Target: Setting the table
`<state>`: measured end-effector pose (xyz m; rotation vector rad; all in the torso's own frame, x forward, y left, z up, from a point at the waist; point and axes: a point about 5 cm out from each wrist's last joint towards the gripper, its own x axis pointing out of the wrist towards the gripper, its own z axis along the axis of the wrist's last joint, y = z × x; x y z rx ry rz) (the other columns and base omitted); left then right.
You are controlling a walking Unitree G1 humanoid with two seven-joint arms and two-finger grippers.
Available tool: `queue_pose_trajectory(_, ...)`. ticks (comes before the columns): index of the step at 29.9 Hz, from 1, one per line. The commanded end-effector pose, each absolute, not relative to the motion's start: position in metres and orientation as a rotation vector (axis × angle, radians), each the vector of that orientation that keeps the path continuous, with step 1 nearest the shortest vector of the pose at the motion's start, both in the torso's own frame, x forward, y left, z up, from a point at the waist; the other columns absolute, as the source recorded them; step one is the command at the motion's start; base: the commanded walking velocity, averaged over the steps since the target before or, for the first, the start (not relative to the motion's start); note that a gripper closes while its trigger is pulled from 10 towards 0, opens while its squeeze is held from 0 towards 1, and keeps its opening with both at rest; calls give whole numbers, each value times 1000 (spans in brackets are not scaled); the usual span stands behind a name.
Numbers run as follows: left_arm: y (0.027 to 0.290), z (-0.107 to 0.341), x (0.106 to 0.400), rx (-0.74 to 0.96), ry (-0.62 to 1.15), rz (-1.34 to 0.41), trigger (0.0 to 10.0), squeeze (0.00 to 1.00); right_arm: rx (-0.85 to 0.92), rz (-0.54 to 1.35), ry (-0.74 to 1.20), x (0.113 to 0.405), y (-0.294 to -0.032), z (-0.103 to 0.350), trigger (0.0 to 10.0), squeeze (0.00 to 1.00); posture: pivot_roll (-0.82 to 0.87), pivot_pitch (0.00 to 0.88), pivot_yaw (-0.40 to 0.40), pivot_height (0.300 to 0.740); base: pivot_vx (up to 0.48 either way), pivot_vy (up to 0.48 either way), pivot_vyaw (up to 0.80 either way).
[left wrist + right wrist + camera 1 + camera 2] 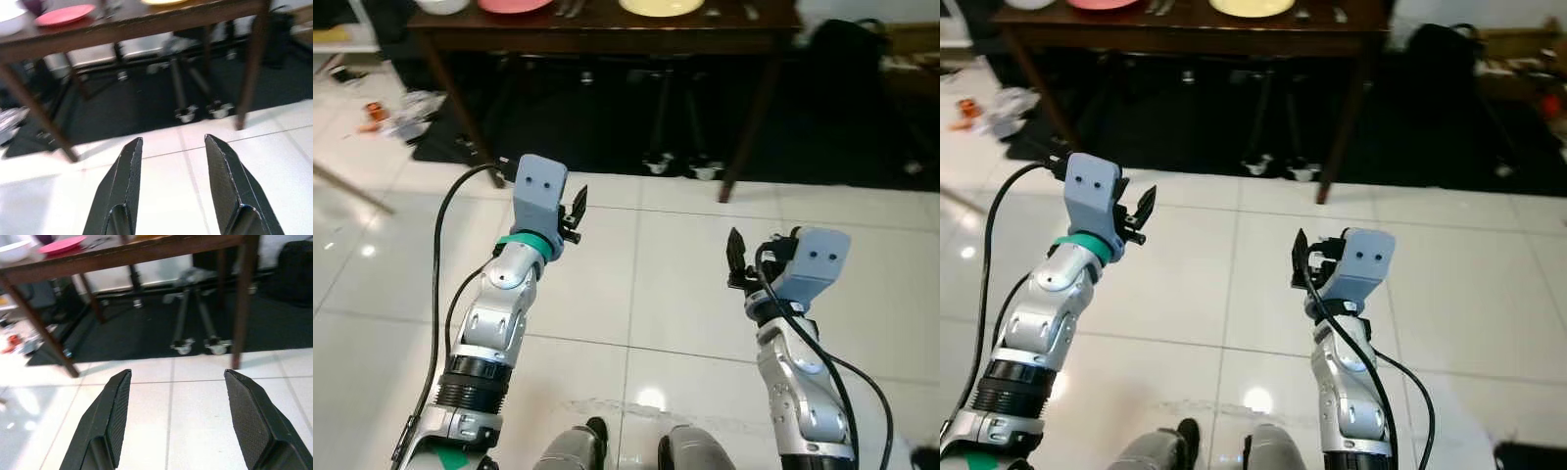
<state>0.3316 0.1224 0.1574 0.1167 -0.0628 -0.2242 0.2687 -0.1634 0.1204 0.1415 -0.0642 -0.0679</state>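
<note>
I see both arms raised over the tiled floor (656, 294), left pincer (576, 213) and right pincer (736, 257) both spread apart, empty; pink plate (514, 5) and yellow plate (661, 6) sit on the table (607, 34) ahead

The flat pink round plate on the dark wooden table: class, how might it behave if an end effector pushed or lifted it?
The flat pink round plate looks shallow and rigid, so it would probably slide rather than roll. Its glossy surface may be slippery. It lies near the dark wooden table's front edge, so a push could tip it off.
</note>
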Motion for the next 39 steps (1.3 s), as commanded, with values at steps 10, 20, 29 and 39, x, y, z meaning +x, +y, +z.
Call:
queue_pose_trajectory(10,138,150,336,226,-42,-78,10000,0,156,-57,-59,268,-160,118,10000,0,-148,14,108,740,47,0,788)
queue_pose_trajectory(20,140,151,338,244,-48,-47,10000,0,169,-77,-62,268,-162,119,10000,0,-148,14,111,740,469,0,705)
queue_pose_trajectory(29,138,151,340,247,-53,-46,10000,0,214,-110,-84,269,-168,123,10000,0,-148,13,113,740,469,0,0)
queue_pose_trajectory(39,138,151,340,246,-53,-43,10000,0,212,-102,-100,269,-166,125,10000,0,-144,14,113,740,469,0,0)
